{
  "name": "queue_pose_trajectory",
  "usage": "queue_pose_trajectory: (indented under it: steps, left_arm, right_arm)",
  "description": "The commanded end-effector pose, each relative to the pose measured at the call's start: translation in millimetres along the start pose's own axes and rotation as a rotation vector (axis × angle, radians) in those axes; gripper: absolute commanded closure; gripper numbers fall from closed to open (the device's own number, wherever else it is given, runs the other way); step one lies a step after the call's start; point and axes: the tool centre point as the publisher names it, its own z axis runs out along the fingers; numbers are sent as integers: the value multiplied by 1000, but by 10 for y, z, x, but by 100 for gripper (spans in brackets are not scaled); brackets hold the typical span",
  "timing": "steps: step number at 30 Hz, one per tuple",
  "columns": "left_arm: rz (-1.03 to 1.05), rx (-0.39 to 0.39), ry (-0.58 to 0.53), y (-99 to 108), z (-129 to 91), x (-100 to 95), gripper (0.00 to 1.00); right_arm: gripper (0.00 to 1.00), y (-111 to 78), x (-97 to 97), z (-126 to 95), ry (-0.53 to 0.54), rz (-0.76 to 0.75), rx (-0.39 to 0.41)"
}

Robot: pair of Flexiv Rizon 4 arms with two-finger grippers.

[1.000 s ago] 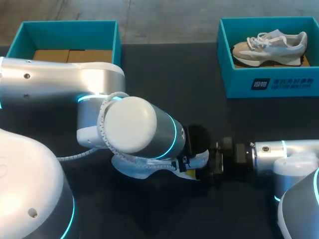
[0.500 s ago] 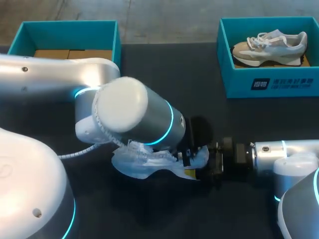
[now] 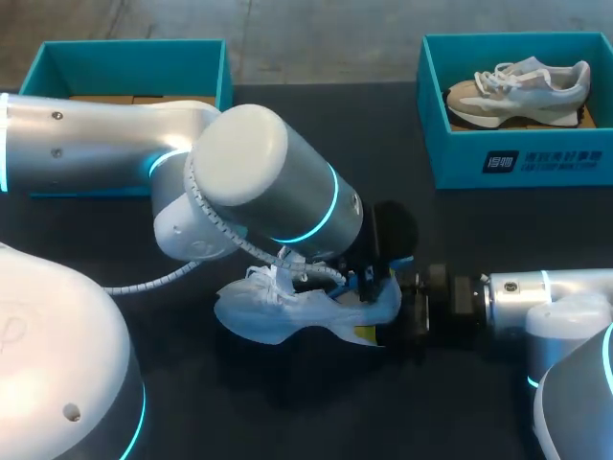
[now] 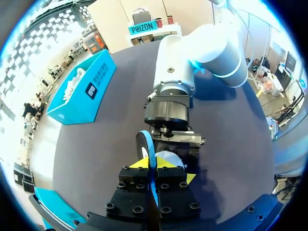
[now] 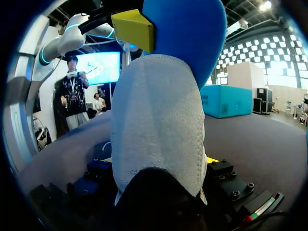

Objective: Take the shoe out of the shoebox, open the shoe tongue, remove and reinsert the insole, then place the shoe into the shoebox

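Note:
A white shoe lies on the dark table, toe to the left. My right gripper comes in from the right and holds its heel; in the right wrist view the heel fills the gap between the two fingers. Just above the heel, my left gripper is shut on the blue insole, which rises out of the shoe. In the left wrist view the insole shows edge-on between the yellow tips of the left gripper. The large left arm hides part of the shoe's opening.
A teal shoebox at the back right holds a second, beige and white shoe. Another teal box stands at the back left, with cardboard inside. Bare dark table lies between the boxes and along the front edge.
My left arm has swung up and back, uncovering more of the white shoe and its laces, and the insole has come up with it. The right arm has kept still at the heel.

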Motion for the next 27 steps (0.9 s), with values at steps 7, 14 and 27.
queue_pose_trajectory:
  steps: [7, 14, 27]
  left_arm:
    - [16, 6, -31, -37, -20, 72, 42]
    - [8, 9, -63, 137, -61, 111, 24]
    - [-26, 27, -151, 300, -53, 20, 40]
  right_arm:
    - [100, -5, 12, 8, -3, 0, 3]
    - [100, -5, 12, 8, -3, 0, 3]
    - [100, -5, 12, 8, -3, 0, 3]
